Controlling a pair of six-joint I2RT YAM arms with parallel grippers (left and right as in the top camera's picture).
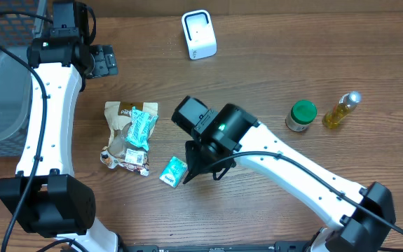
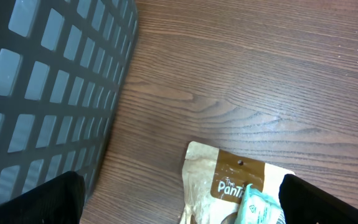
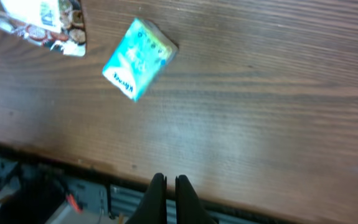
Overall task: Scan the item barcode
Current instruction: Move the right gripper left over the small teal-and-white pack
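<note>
Near the table's [image 1: 271, 70] front edge, just beside my clenched, empty right gripper [image 3: 167, 180], lies a teal Kleenex tissue pack [image 3: 140, 59]; I judge it light, soft and slippery, best pinched across its narrow sides; my left gripper [image 1: 103, 61] hangs released near a brown pouch [image 2: 231, 186] reading "The Pant"

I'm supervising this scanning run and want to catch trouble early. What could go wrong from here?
1. The right end effector is shut and apart from the teal tissue pack. Approaching without opening would likely shove the pack rather than grip it.
2. The snack bag lies close beside the pack, so a sloppy grasp might snag it.
3. The scanner stands across the table, so a weak grip could drop the pack on the way.
</note>
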